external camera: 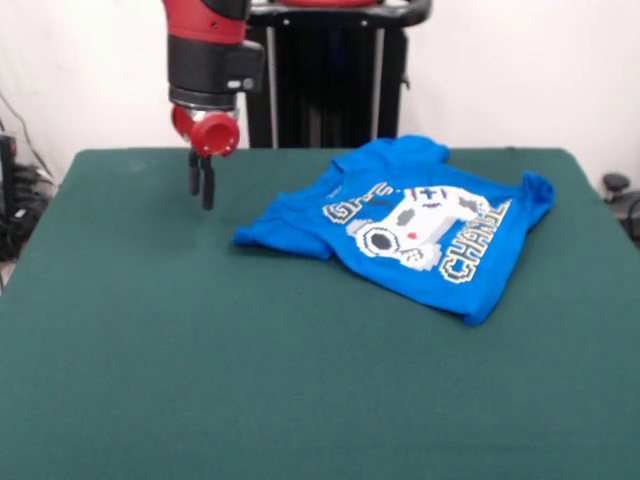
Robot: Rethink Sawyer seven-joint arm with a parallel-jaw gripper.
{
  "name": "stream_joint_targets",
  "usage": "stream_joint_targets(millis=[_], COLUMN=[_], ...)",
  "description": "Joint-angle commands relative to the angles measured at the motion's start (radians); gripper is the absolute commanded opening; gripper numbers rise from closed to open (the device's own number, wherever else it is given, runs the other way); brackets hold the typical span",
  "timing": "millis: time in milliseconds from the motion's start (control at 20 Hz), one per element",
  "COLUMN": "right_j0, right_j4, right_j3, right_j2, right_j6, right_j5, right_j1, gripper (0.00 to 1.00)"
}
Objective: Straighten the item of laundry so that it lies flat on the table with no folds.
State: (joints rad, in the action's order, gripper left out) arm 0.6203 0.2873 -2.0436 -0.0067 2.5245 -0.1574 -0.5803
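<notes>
The bright blue T-shirt (410, 225) lies print-up on the dark green table (200, 340), right of centre towards the far side. Its game controller print and lettering show, partly broken by folds. Its edges are tucked and rumpled, with a hem corner bunched at the right (535, 190) and a fold at the left corner (260, 235). My gripper (201, 185) hangs from the red and black arm at the left, just left of the shirt and apart from it. Its fingers are fully open with nothing between them, above the table.
The robot's black pedestal (320, 75) stands behind the table's far edge. Dark objects and cables sit off the table at the left edge (15, 190) and the right edge (615, 185).
</notes>
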Motion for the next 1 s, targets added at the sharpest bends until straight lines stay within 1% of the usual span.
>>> stream_joint_targets(millis=[50,250,500,800,1000], right_j0=[-0.025,-0.02,0.009,0.013,0.009], right_j4=[0.034,0.032,0.031,0.037,0.032], right_j3=[-0.015,0.002,0.014,0.06,0.071], right_j2=[0.164,0.186,0.223,0.225,0.225], right_j6=[0.088,0.09,0.088,0.083,0.089], right_j5=[-0.049,-0.048,-0.039,-0.085,-0.112], right_j1=[0.043,0.022,0.012,0.071,0.105], gripper=[1.0,1.0,1.0,1.0,1.0])
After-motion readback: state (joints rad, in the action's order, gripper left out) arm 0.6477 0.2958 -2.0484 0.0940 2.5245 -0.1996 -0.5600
